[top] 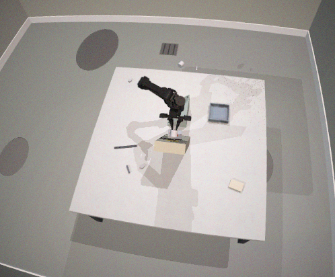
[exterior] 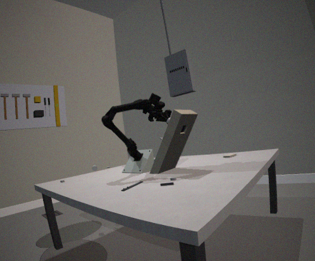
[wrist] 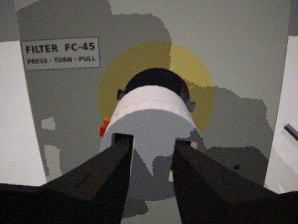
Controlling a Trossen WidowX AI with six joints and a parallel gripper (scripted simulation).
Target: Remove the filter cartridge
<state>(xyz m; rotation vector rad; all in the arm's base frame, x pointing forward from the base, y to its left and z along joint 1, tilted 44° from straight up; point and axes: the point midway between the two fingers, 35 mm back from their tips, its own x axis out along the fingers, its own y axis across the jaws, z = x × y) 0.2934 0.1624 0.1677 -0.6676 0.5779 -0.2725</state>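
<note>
The service panel (top: 171, 146) (exterior: 177, 139) is a tan slanted block on the table, with a grey face. In the wrist view it shows a yellow ring (wrist: 196, 70) around a dark round socket (wrist: 157, 80) and a label (wrist: 61, 52) reading FILTER FC-45. The filter cartridge (wrist: 152, 111) (top: 175, 134) is a white cylinder that sticks out of the socket towards the camera. I cannot tell if its far end is clear of the hole. My gripper (wrist: 152, 149) (top: 175, 129) (exterior: 167, 118) is shut on the cartridge's near end. The tray (top: 218, 105) is a small grey square box to the right of the panel.
A dark rod (top: 125, 146) (exterior: 132, 185), a short dark piece (top: 128, 169) (exterior: 167, 184) and a small white bit (top: 142, 165) lie left of the panel. A tan block (top: 237, 185) (exterior: 229, 155) lies near the table's right front. A grey box (exterior: 179, 73) hangs above the panel.
</note>
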